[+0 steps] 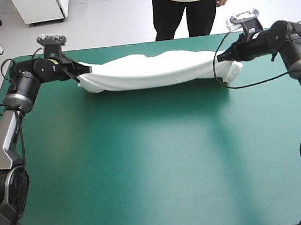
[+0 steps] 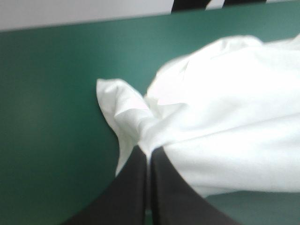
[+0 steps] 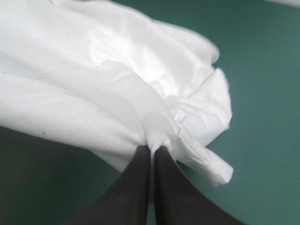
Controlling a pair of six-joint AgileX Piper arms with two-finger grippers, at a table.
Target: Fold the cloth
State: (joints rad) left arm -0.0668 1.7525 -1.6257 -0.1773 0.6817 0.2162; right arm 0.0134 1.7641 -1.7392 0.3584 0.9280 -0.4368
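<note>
The white T-shirt [image 1: 154, 70] hangs stretched in a long sagging band across the far part of the teal-green table, held up at both ends. My left gripper [image 1: 81, 72] is shut on the T-shirt at its left end. My right gripper [image 1: 220, 57] is shut on its right end. In the left wrist view the black fingers [image 2: 136, 187] meet in a point, pinching bunched white T-shirt [image 2: 225, 131]. The right wrist view shows that gripper's fingers [image 3: 164, 187] likewise closed, gathered T-shirt [image 3: 117, 89] ahead of them and a small fold hanging beside them.
A person [image 1: 186, 4] stands just beyond the table's far edge, hands away from the tabletop. The table's bare teal-green cover [image 1: 160, 159] spreads wide in front of the T-shirt, toward the near edge.
</note>
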